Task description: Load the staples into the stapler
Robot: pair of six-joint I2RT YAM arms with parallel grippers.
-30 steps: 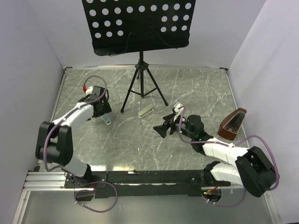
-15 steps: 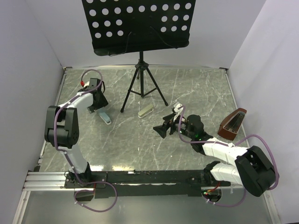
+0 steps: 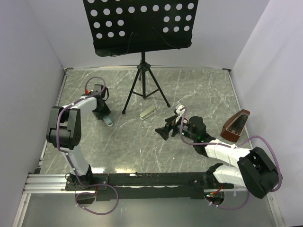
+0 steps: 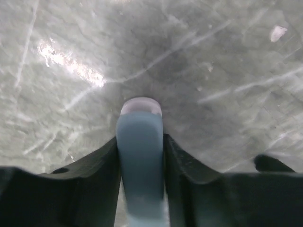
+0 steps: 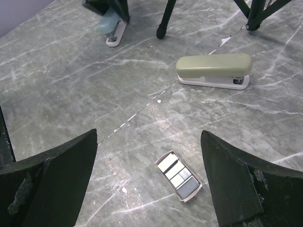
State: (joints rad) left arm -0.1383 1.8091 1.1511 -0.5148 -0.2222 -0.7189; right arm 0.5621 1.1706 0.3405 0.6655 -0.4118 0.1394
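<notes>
Staples: small white-rimmed box, open, silvery-grey strips side by side inside; flat on the bench, under the right claw, between its wide-spread fingers.
Blue stapler: closed, rounded nose forward, pinched between the left claw's fingers.

Grey marble-patterned worktop, white walls on three sides. Black music stand, perforated desk, tripod feet at the far centre. Olive-beige stapler lies closed just beside one tripod foot. Brown metronome near the right edge.
</notes>
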